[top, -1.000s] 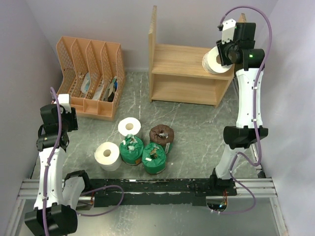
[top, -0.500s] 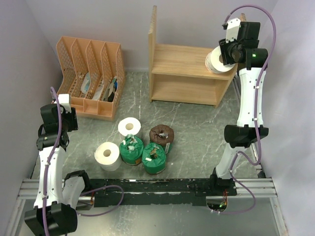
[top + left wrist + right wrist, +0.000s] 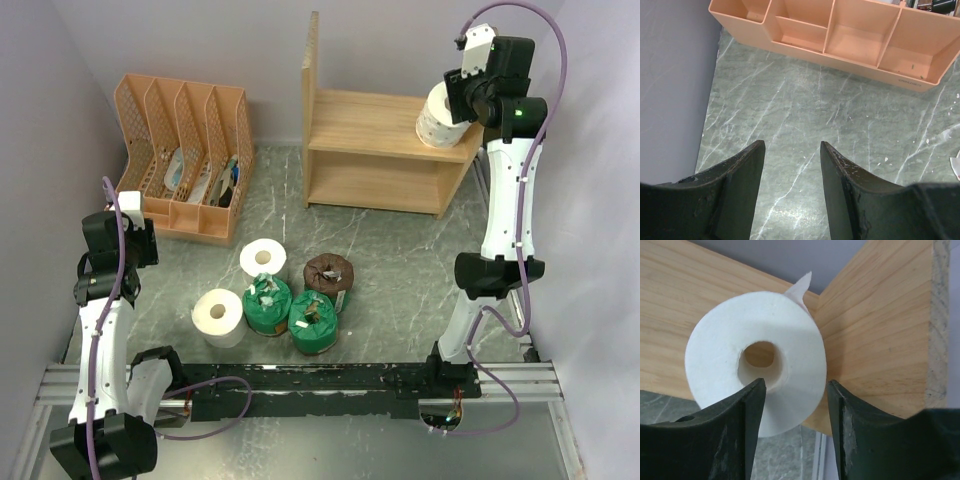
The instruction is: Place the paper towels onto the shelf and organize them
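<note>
Right tool (image 3: 795, 382) stood half open, at the white roll (image 3: 715, 355), apparently lodged in the shelf (image 3: 875, 340) corner against rolling.

Left gripper (image 3: 792, 150): hung over left side, jaws parted | green marbled table (image 3: 805, 110): lay beneath | orange file organizer (image 3: 855, 45): sat on it, far side | grey wall (image 3: 670, 80): ran along left
</note>
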{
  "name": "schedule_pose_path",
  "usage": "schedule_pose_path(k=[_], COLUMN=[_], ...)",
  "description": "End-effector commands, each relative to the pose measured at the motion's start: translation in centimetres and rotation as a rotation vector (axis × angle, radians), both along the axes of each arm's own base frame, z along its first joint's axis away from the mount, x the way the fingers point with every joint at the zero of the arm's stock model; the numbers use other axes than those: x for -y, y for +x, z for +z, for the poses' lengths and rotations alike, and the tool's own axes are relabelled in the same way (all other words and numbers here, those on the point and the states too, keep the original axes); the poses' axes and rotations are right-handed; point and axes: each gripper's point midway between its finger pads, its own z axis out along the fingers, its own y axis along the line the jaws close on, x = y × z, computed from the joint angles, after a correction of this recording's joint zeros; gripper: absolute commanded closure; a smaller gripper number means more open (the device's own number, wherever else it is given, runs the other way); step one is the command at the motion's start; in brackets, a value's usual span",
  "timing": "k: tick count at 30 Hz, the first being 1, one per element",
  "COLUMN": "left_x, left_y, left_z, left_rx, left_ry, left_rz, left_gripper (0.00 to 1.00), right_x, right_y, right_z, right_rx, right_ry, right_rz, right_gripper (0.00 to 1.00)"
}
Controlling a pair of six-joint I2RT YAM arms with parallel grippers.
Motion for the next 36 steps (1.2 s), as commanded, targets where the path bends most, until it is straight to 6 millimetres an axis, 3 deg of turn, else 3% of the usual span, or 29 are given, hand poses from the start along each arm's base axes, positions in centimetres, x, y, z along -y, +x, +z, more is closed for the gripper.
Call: schedule_pose_path(k=[1, 4, 10, 12, 14, 15, 16, 19, 20, 22, 25, 27, 30, 36], left_x=[-0.4, -0.5, -0.5, -0.5, -0.5, -0.4, -0.5, -0.5, -0.5, -0.5, -0.5, -0.5, -0.6, -0.8], left_y=[0.0, 0.0, 0.0, 0.0, 0.0, 0.0, 0.0, -0.1, -0.1, -0.1, -0.1, -0.1, -0.1, -0.1], left_z=[0.2, 0.2, 0.3, 0.3, 0.2, 0.3, 0.3, 0.3, 0.4, 0.3, 0.4, 0.3, 0.3, 0.2], left_rx=[0.013, 0.013, 0.017, 0.016, 0.015, 0.016, 0.017, 0.018, 0.021, 0.02, 0.02, 0.018, 0.019, 0.015], left_ry=[-0.001, 0.002, 0.002, 0.002, 0.002, 0.002, 0.003, 0.003, 0.005, 0.005, 0.005, 0.005, 0.005, 0.005], left_rz=[0.022, 0.025, 0.025, 0.025, 0.025, 0.023, 0.024, 0.025, 0.029, 0.03, 0.029, 0.029, 0.03, 0.043], left_gripper=[0.4, 0.4, 0.4, 0.4, 0.4, 0.4, 0.4, 0.4, 0.4, 0.4, 0.4, 0.4, 0.39, 0.39], right_x=[1.3, 1.1, -0.6, -1.7, -4.0, -5.9, -8.0, -16.1, -18.3, -21.4, -24.6, -26.8, -30.3, -35.4], right_y=[0.7, 0.7, -0.2, -1.0, -2.1, -3.1, -4.4, -11.7, -14.1, -16.3, -17.6, -18.1, -18.3, -17.4], right_z=[3.9, 5.2, 5.3, 5.9, 5.4, 4.4, 3.1, -3.3, -5.5, -9.3, -13.4, -14.9, -16.1, -17.4], right_rx=[0.144, 0.192, 0.188, 0.206, 0.172, 0.127, 0.069, -0.183, -0.255, -0.325, -0.362, -0.389, -0.39, -0.421], right_ry=[-0.038, -0.063, -0.063, -0.051, -0.039, -0.032, -0.029, -0.048, -0.062, -0.125, -0.171, -0.136, -0.119, -0.073], right_rz=[-0.039, -0.041, 0.025, 0.075, 0.198, 0.3, 0.425, 0.86, 0.954, 1.001, 1.056, 1.119, 1.185, 1.291], right_gripper=[0.46, 0.39, 0.37, 0.37, 0.37, 0.36, 0.28, 0.24, 0.23, 0.23, 0.24, 0.26, 0.27, 0.28])
